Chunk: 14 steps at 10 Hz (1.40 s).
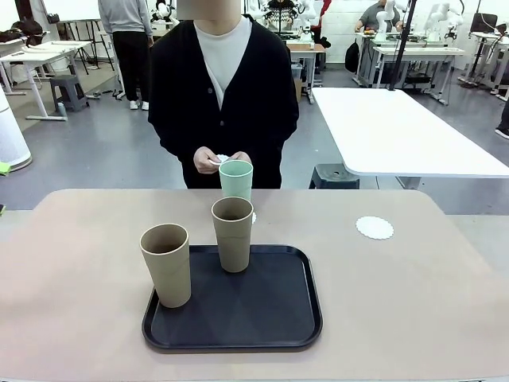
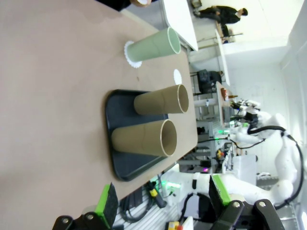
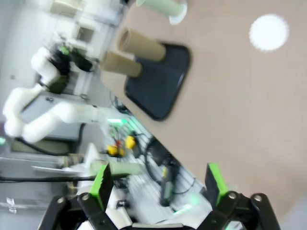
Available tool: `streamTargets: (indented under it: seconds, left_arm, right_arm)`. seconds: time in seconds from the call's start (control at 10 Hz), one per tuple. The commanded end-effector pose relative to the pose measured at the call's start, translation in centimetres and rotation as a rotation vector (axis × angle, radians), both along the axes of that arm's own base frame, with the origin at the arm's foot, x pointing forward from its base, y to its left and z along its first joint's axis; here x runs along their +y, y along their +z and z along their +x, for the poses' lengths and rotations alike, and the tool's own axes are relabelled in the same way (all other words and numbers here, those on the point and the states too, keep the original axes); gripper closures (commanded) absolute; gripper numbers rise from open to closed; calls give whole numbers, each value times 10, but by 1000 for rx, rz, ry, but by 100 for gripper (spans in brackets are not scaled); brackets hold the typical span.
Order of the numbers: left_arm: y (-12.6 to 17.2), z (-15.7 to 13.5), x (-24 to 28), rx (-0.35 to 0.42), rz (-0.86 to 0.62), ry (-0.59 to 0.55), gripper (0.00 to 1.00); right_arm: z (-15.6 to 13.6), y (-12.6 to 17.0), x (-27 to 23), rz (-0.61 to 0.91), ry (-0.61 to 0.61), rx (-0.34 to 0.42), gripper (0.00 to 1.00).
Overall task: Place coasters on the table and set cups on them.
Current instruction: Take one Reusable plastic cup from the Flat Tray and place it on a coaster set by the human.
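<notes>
Left gripper [image 2: 163, 197] spread wide, cups [image 1: 232, 232] upright, mouths up

Obs: black tray [image 2: 129, 166], rounded corners, raised rim, lies flat ahead of the left hand [image 2: 164, 196], well apart from it. Seen from the right hand [image 3: 159, 184], it sits ahead and off to that view's left. Person in black cardigan over white top [image 1: 223, 87] stands beyond the tray, farther from both hands. White table [image 1: 398, 131] lies farther off, on the right hand's side, with a grey stool [image 1: 332, 175] under its near corner. Grey floor [image 1: 103, 151]. Second person [image 1: 127, 36] stands far back on the left hand's side, near white desks [image 1: 32, 60].
</notes>
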<state>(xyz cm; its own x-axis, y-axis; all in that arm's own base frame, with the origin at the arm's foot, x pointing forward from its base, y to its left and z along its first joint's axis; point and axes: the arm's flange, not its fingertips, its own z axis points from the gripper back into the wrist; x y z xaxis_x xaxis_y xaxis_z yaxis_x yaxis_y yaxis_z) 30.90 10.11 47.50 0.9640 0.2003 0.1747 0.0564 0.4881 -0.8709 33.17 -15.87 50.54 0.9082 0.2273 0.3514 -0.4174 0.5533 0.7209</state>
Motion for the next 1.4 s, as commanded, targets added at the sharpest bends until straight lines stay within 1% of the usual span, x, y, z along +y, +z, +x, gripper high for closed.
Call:
streamTargets:
  seconds: [0.0, 0.1, 0.2, 0.3, 0.4, 0.5, 0.6, 0.7, 0.8, 0.9, 1.0, 1.1, 1.2, 1.3]
  left_arm:
    - [0, -1, 0, -5, -8, -2, 0]
    - [0, -1, 0, -5, -8, -2, 0]
    - [0, -1, 0, -5, -8, -2, 0]
    - [0, -1, 0, -5, -8, -2, 0]
    - [0, -1, 0, -5, -8, -2, 0]
    - [0, -1, 0, -5, -8, -2, 0]
    - [0, -1, 0, -5, -8, -2, 0]
    - [0, -1, 0, -5, -8, -2, 0]
    - [0, -1, 0, -5, -8, -2, 0]
    - [0, -1, 0, -5, -8, -2, 0]
    - [0, -1, 0, -5, -8, -2, 0]
    - [0, -1, 0, -5, -8, -2, 0]
    - [0, -1, 0, -5, -8, -2, 0]
    - [0, -1, 0, -5, -8, -2, 0]
  right_arm:
    - [49, 49, 66, -278, 105, -126, 0]
    - [61, 61, 111, -372, 185, -175, 0]
    - [70, 61, 159, -424, 268, -220, 0]
    - [75, 52, 203, -451, 320, -288, 0]
    - [71, 36, 249, -389, 388, -383, 0]
    - [64, 16, 280, -352, 493, -435, 0]
    - [52, -4, 300, -298, 584, -468, 0]
    - [42, -19, 311, -205, 625, -497, 0]
    - [30, -30, 319, -164, 678, -547, 0]
    - [24, -39, 320, -178, 696, -588, 0]
    - [24, -44, 323, -173, 691, -613, 0]
    - [25, -45, 321, -151, 669, -623, 0]
    - [24, -40, 331, -200, 705, -563, 0]
    - [24, -40, 331, -200, 705, -563, 0]
